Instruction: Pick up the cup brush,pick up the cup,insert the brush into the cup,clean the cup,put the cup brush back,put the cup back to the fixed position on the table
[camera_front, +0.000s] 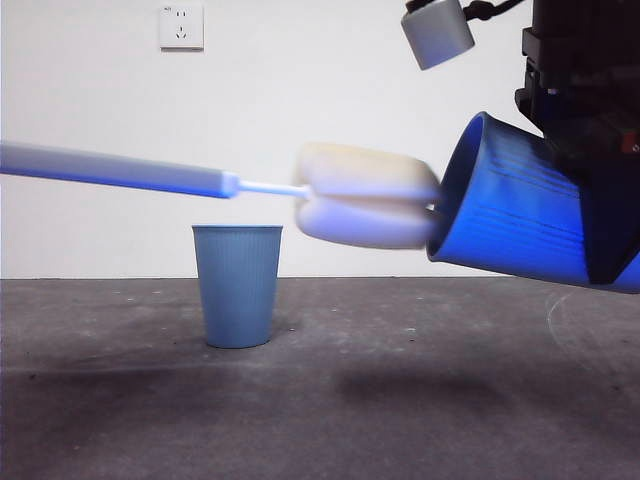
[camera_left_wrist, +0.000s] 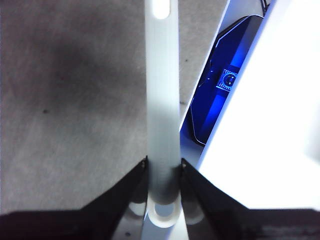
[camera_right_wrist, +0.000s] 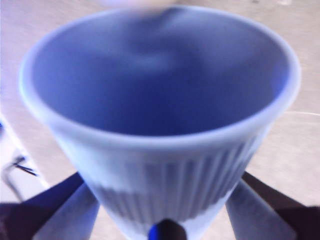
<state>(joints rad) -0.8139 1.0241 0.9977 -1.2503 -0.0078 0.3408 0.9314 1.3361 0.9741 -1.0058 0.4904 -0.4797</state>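
Observation:
The cup brush (camera_front: 360, 196) hangs level in the air, its grey handle (camera_front: 120, 170) running in from the left and its cream sponge head at the mouth of the cup (camera_front: 520, 205). My left gripper (camera_left_wrist: 164, 172) is shut on the handle (camera_left_wrist: 162, 100). The blue ribbed cup (camera_right_wrist: 160, 115) is tipped on its side, mouth toward the brush, with my right gripper (camera_right_wrist: 162, 200) shut around its lower body. In the front view the right arm (camera_front: 590, 110) is the dark mass at the upper right. The sponge tip just touches the cup's rim.
A second blue cup (camera_front: 238, 285) stands upright on the dark grey table (camera_front: 400, 400), below the brush handle. A white wall with a socket (camera_front: 181, 27) is behind. A grey camera block (camera_front: 437, 32) hangs at the top.

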